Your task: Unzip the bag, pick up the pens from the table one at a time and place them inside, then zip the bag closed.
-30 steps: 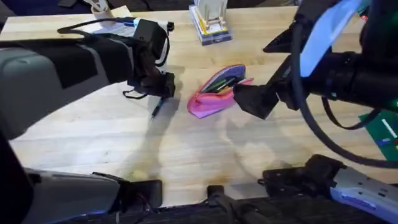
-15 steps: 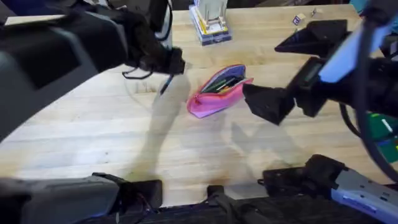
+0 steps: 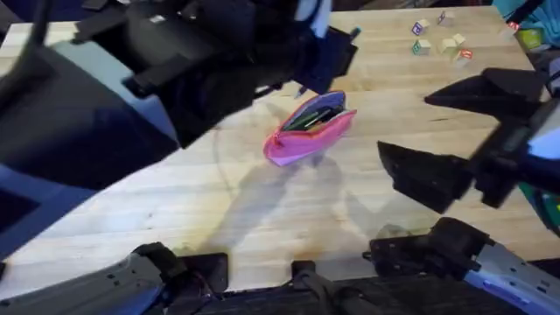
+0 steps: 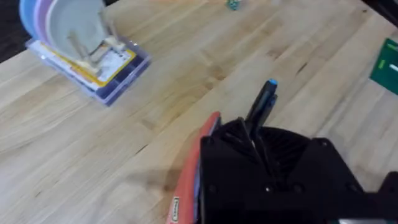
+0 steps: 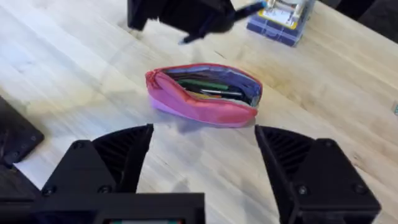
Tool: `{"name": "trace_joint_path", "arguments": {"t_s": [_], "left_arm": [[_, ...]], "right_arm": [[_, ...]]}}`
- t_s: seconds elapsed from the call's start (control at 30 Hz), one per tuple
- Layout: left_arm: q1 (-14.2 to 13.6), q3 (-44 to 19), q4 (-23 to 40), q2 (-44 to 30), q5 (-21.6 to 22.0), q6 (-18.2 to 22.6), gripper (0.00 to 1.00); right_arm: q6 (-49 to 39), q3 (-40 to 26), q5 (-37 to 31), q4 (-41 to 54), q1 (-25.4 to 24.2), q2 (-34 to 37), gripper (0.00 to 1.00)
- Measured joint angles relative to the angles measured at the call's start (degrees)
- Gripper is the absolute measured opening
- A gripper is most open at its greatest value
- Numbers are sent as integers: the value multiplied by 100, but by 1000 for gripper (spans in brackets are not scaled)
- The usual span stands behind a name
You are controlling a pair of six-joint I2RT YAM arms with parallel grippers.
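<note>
Jaws first: on the left gripper (image 4: 255, 134) they're clamped on a dark pen (image 4: 264, 102) with a blue end, which pokes out past the fingers at a slant, and on the right gripper (image 5: 204, 134) they're spread wide with nothing in them. We reckon the left arm is riding high so the pen can go down into the bag (image 3: 306, 140) from above; the right wrist view shows that gripper and pen hovering just beyond the pouch, not touching it. The bag lies near the middle of the table (image 3: 262, 219), pink side facing the arms' bases, zipper gaping, with a few slim things already showing inside. We'd guess the right gripper sits back on its own side, well apart from the bag, to stay out of the way and be ready for the zip. So: unzipping done, pen not dropped yet, closing to come. Main worry for us is the pen catching on the fabric lip.
</note>
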State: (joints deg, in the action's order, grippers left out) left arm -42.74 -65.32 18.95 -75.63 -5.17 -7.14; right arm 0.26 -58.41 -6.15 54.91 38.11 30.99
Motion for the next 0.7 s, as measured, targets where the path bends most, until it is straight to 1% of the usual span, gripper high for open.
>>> {"name": "trace_joint_path", "arguments": {"t_s": [0.1, 0.27, 0.37, 0.5, 0.7], "left_arm": [[-213, 0, -100, -102, 0, -3, 45], [-398, 0, -324, -529, -4, -42, 45], [-422, 0, -425, -890, -10, -56, 45], [-422, 0, -375, -1297, -11, -61, 45], [-422, 0, 165, -1675, 121, -59, 45]], "right_arm": [[6, 0, 0, 60, 0, -190, 998], [21, 0, 0, 94, 0, -250, 998], [21, 0, 0, 96, 0, -250, 998], [24, 0, 0, 99, 0, -250, 998], [21, 0, 0, 101, 0, -250, 998]]}}
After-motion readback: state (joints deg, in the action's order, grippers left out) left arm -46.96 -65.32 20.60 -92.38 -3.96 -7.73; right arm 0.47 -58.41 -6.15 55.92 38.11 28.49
